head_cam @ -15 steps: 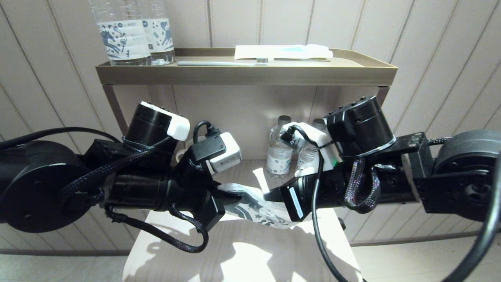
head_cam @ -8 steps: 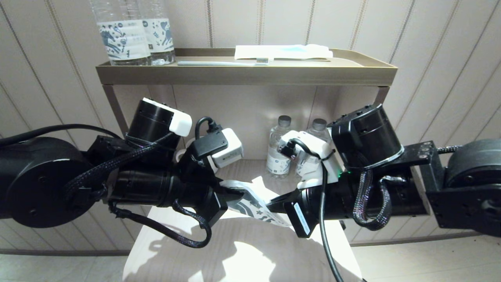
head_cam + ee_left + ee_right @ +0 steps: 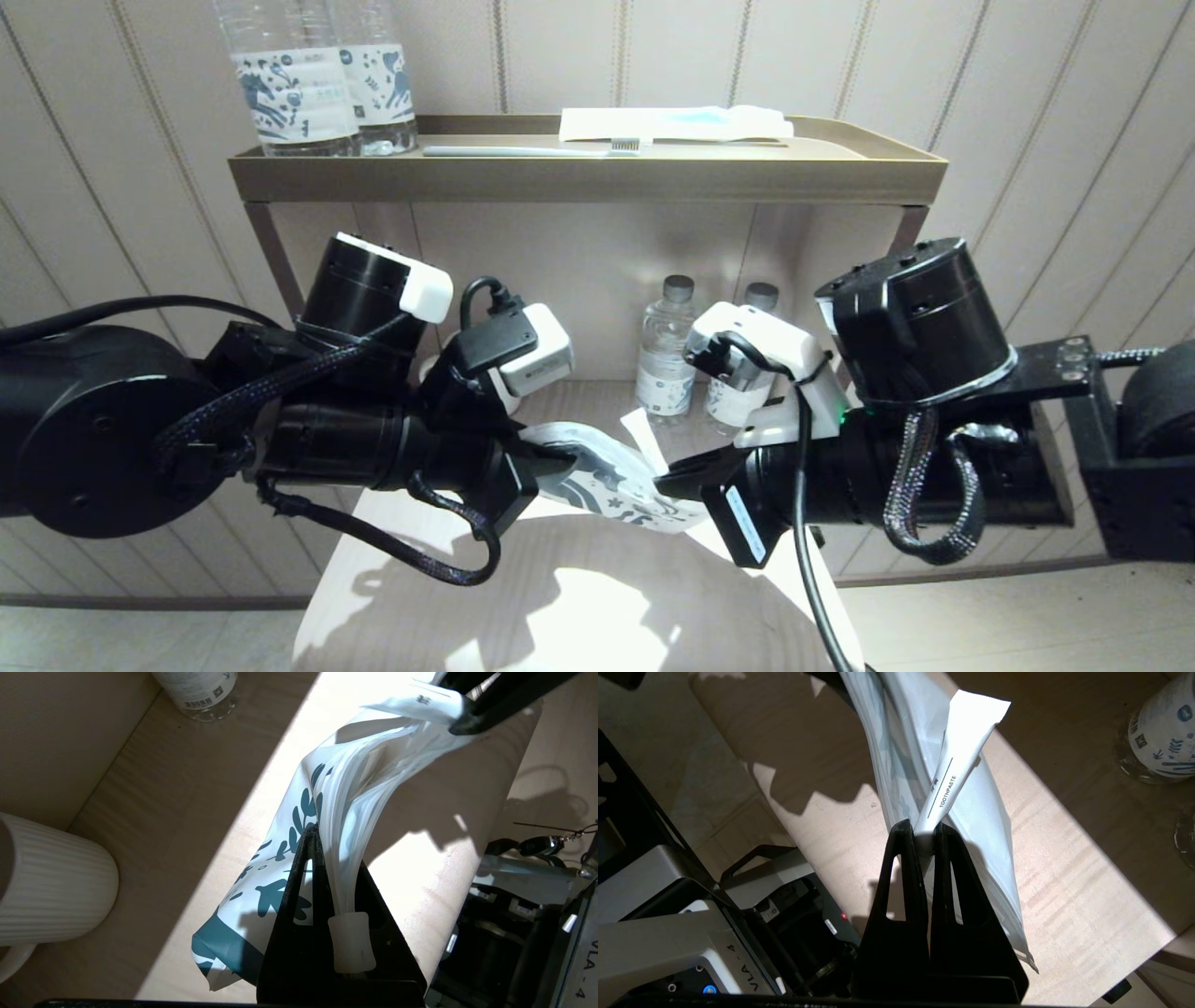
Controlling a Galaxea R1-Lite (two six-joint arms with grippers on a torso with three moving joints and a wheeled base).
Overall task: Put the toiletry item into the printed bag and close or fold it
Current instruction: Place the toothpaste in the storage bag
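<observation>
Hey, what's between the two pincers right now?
The printed bag spans from left pincer to right pincer, with the toothpaste tube sticking up; head view.

Right end effector (image 3: 665,483) shifted rightward, lower; printed bag (image 3: 611,478) pulled flatter.

Striped panelled wall (image 3: 1027,112) behind a sunlit two-tier wooden shelf (image 3: 579,177)

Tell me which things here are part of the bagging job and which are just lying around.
In the job:
printed bag, pinched by the left gripper
toothpaste tube, pinched by the right gripper

Lying about:
water bottles
toothbrush
white packet
ribbed white cup
</observation>
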